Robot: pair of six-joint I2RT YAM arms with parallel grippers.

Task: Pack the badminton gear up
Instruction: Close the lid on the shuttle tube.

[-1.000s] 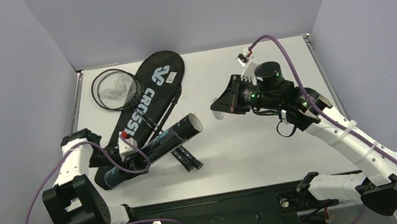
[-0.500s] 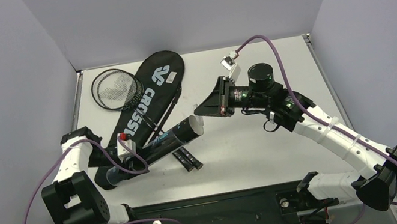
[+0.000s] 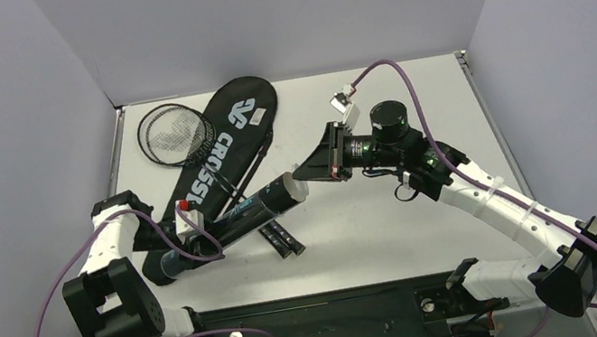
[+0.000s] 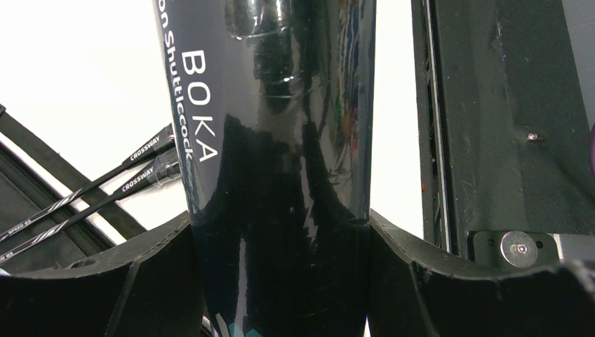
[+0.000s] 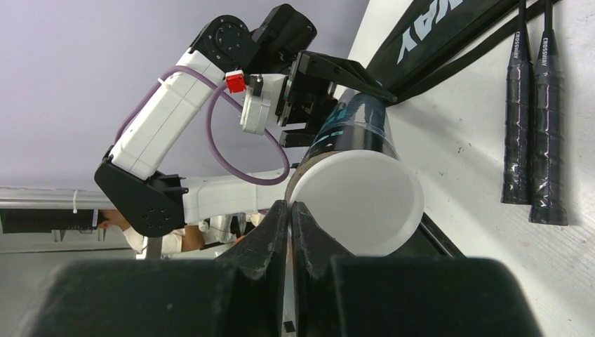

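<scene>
The long black tube (image 3: 231,224) with teal print is held tilted above the table, and my left gripper (image 3: 194,241) is shut around its body (image 4: 273,140), one finger on each side. A white cap (image 5: 358,200) covers the tube's right end (image 3: 297,190). My right gripper (image 5: 290,207) is shut on the cap's rim, right beside that end (image 3: 307,174). Two black rackets lie under the tube, with heads (image 3: 175,134) at the back left and handles (image 5: 533,140) in front. The black CROSSWAY racket bag (image 3: 226,139) lies under them.
A black rail (image 3: 318,307) with the arm bases runs along the near edge. Grey walls close in the table on the left, back and right. The white tabletop (image 3: 396,225) stretches to the right of the racket handles.
My right gripper has carried the white cap leftward, from a short way off the tube up to its right end. The left gripper has kept its hold on the tube.
</scene>
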